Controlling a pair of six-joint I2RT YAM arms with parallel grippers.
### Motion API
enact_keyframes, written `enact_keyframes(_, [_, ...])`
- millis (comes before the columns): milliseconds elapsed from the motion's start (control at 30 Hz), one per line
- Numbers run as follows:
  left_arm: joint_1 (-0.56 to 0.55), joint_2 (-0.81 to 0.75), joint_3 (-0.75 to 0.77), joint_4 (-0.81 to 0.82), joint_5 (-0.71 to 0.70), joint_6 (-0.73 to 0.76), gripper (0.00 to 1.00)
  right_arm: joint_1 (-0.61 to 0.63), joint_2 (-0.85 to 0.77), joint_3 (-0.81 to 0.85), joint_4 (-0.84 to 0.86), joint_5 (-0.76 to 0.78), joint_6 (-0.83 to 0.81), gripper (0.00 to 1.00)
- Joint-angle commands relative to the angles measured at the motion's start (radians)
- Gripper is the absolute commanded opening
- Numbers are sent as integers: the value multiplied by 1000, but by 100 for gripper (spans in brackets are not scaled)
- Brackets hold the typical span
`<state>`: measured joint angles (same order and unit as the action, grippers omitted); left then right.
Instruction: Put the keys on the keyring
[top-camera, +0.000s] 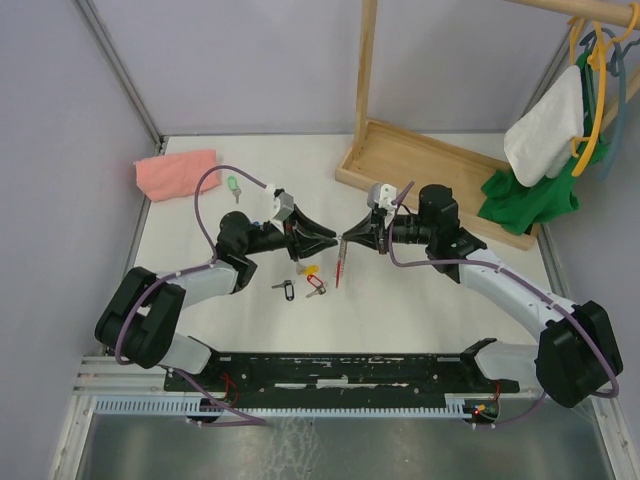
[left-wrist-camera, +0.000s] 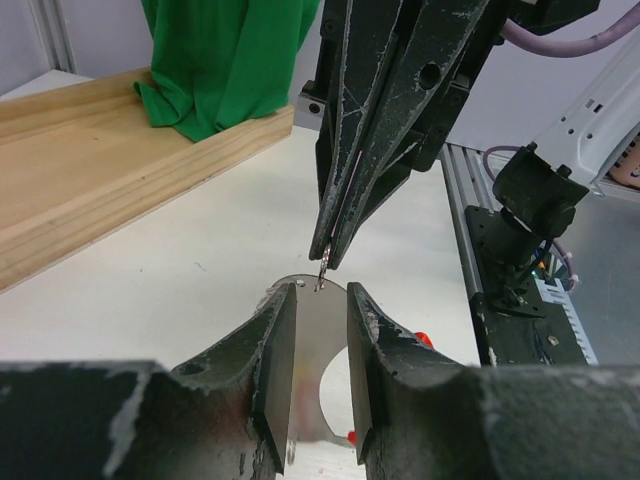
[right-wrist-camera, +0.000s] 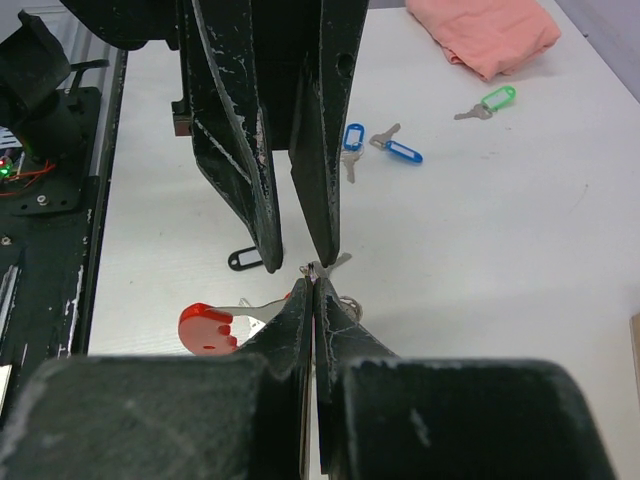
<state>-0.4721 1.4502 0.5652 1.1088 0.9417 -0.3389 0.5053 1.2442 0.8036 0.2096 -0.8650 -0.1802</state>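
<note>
A silver key with a green tag (top-camera: 233, 185) lies well away, at 10 o'clock from the left claw (top-camera: 333, 238). That claw's fingers are apart. At its 3 o'clock, tip to tip, the right claw (top-camera: 347, 238) pinches the red crescent keyring with a silver wire loop (top-camera: 340, 268). The red part hangs down at 6 o'clock.

The left arm (top-camera: 190, 285) and right arm (top-camera: 510, 290) pair white shells with bulky black joints. Purple cables (left-wrist-camera: 560, 42) trail along them. Black claw fingers (left-wrist-camera: 270, 380) are scuffed and chipped grey.
</note>
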Motion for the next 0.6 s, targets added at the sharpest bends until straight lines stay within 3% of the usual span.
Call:
enact_keyframes(0, [4, -28, 6, 34, 60, 53, 34, 3, -31, 5, 82, -81, -4, 1])
enact_keyframes(567, [4, -27, 32, 30, 73, 19, 36, 5, -51, 6, 101, -113, 4, 1])
